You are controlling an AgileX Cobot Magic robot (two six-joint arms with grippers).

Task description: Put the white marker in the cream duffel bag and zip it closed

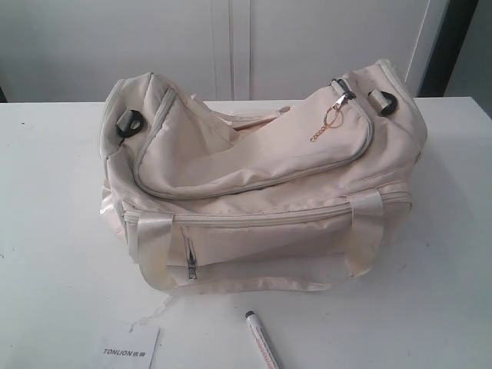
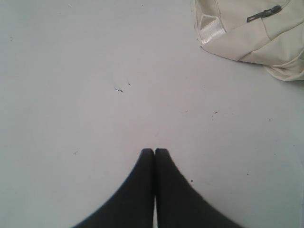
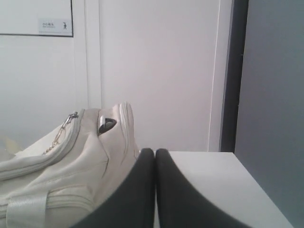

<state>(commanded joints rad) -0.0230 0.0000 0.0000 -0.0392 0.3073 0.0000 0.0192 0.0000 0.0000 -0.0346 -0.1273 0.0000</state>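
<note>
The cream duffel bag (image 1: pixel 261 181) sits in the middle of the white table, its curved top zipper run shut, with the gold chain pull (image 1: pixel 329 123) hanging at the right end. The white marker (image 1: pixel 262 344) lies on the table in front of the bag, dark tip toward it, partly cut off by the frame edge. Neither arm shows in the exterior view. My left gripper (image 2: pixel 154 151) is shut and empty over bare table, a corner of the bag (image 2: pixel 247 33) beyond it. My right gripper (image 3: pixel 154 151) is shut and empty, beside the bag's end (image 3: pixel 61 175).
A flat white paper tag printed TONLION (image 1: pixel 129 350) lies at the front left of the table (image 1: pixel 54 254). White cabinet doors (image 1: pixel 231 46) stand behind the table, with a dark gap (image 3: pixel 235 71) at the right.
</note>
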